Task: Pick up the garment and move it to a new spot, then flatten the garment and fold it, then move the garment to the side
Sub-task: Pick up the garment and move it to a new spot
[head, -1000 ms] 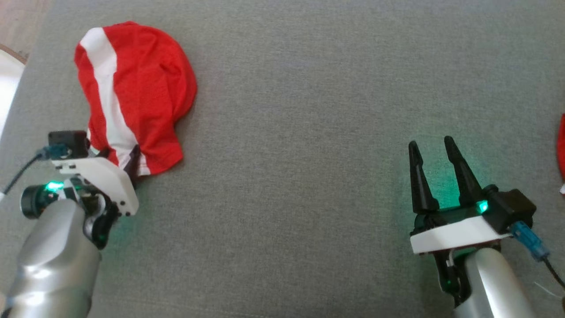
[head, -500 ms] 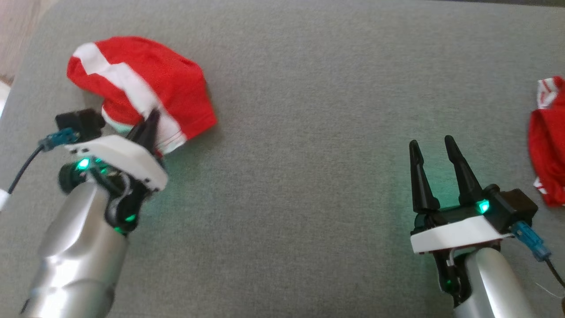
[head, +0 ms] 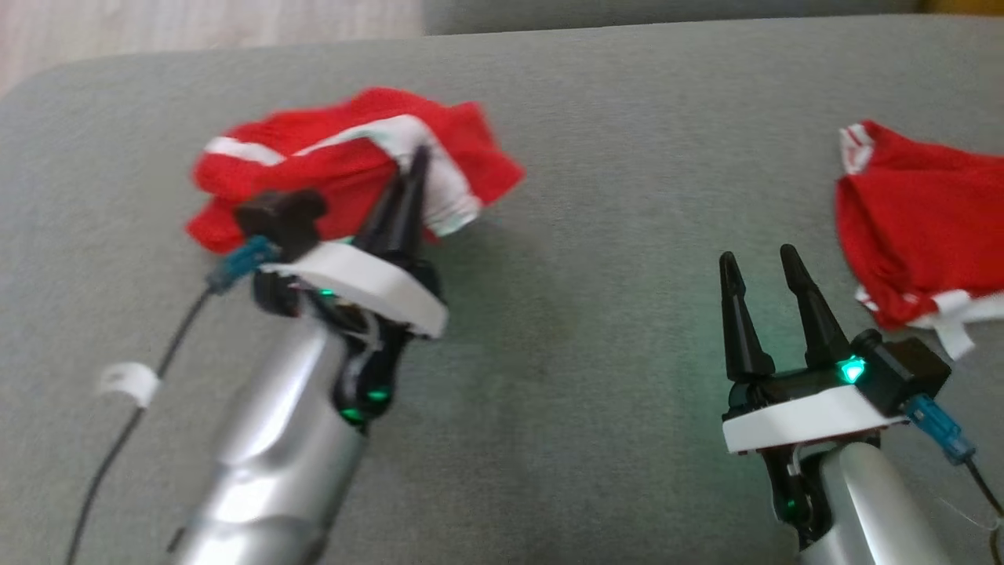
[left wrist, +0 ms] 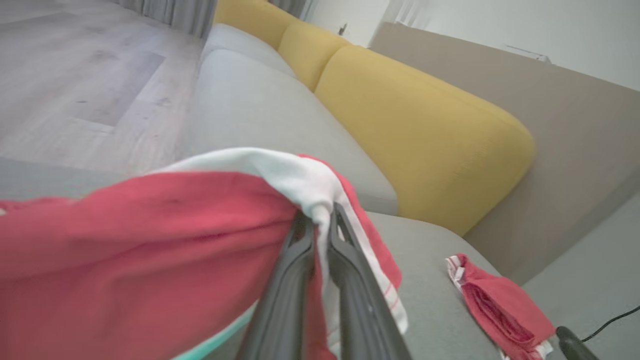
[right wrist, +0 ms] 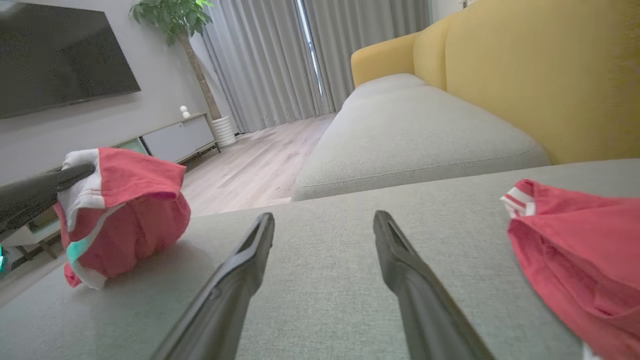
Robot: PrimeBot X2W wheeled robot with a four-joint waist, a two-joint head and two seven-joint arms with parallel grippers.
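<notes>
A red garment with white stripes point(head: 345, 161) hangs bunched from my left gripper point(head: 418, 161), which is shut on its white band point(left wrist: 305, 185) and holds it just above the grey cushion point(head: 588, 235). In the right wrist view the same garment point(right wrist: 125, 220) droops at the left with its lower part touching the cushion. My right gripper point(head: 757, 263) stands open and empty over the cushion's right half, its fingers point(right wrist: 250, 260) spread apart.
A second red and white garment point(head: 918, 220) lies crumpled at the right, close to my right gripper; it shows again as a red heap point(left wrist: 495, 305). Yellow back cushions point(left wrist: 420, 130) rise behind. Wooden floor point(right wrist: 250, 170) lies beyond the cushion's far edge.
My left gripper has carried the garment rightward and away from the cushion's left edge. The camera has turned too, bringing the second garment further into view. The right gripper has moved a little.
</notes>
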